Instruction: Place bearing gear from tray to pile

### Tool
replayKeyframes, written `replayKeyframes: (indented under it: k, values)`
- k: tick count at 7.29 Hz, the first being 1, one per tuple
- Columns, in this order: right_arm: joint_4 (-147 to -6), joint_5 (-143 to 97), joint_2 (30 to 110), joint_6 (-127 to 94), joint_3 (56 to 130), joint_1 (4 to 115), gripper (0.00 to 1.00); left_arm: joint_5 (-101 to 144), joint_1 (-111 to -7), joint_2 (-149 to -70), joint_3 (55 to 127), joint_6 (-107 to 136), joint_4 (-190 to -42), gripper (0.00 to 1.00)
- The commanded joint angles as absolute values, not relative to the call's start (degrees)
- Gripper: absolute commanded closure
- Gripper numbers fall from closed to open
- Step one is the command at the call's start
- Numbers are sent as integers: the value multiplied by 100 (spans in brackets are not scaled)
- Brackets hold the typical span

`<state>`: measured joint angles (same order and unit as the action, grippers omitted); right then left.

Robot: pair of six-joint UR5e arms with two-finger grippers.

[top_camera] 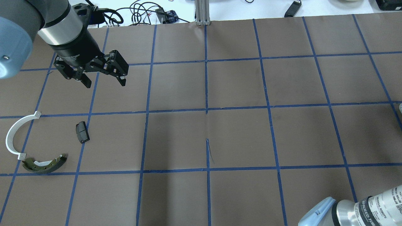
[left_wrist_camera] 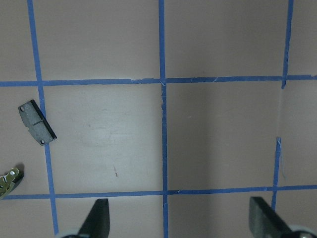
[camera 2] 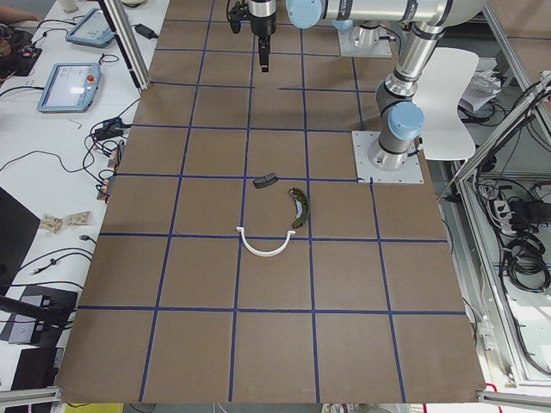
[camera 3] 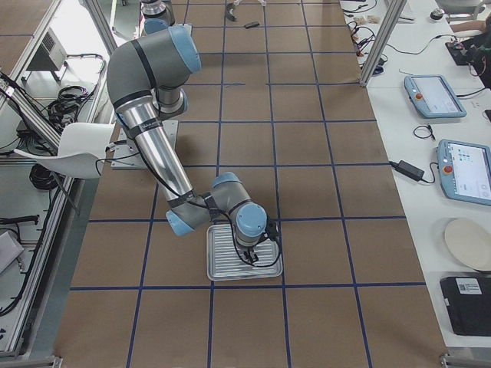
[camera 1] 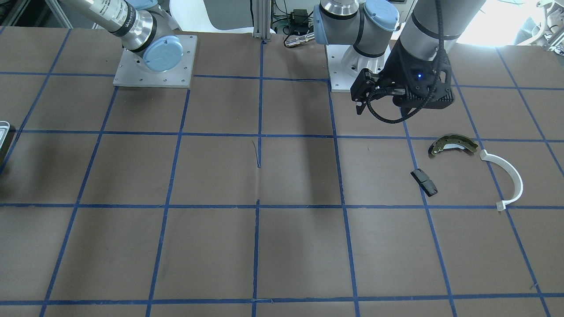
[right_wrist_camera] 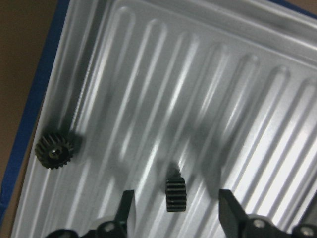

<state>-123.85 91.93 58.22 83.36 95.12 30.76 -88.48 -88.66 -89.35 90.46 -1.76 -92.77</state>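
In the right wrist view a ribbed whitish tray (right_wrist_camera: 237, 99) holds two dark gears. One gear (right_wrist_camera: 54, 150) lies flat near the tray's left rim. The other gear (right_wrist_camera: 174, 194) stands on edge between the fingers of my right gripper (right_wrist_camera: 176, 214), which is open and low over the tray (camera 3: 222, 264), touching neither gear. The pile lies far off: an olive brake shoe (camera 1: 454, 144), a white plastic arc (camera 1: 511, 178) and a black pad (camera 1: 424, 182). My left gripper (top_camera: 105, 84) hangs open and empty above the table, beyond the pad (top_camera: 82, 131).
The brown table (top_camera: 238, 135) carries a blue tape grid. The tray's edge shows at the side of the front view (camera 1: 3, 132). Both arm bases stand on metal plates (camera 1: 154, 66). Tablets and cables lie on the benches beside the table (camera 3: 460, 169).
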Motion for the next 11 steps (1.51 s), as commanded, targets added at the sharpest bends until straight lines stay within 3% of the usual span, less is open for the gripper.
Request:
replayKeyframes:
  k: [1,3,5,8,11]
  values:
    - [-12366,9193,5836,8271,9510,3076,100,-8886,-8859,-8912,9061,-184,-9281,0]
    - [-12244,9193,6080,8166,9449,3137,100,-8885,-8868,-8947,9017,-184,-9281,0]
    - [-11037,9080,7209,7012,9492,3687,100,-8895,-8859,-8921,9044,-185,-9281,0]
    - [-9337,9132,8636,3948,9545,5443,100,-8886,-8859,-8921,9026,-185,-9281,0]
    - [-9201,9035,8869,494,9554,7849,100,-8877,-8859,-8930,8983,-185,-9281,0]
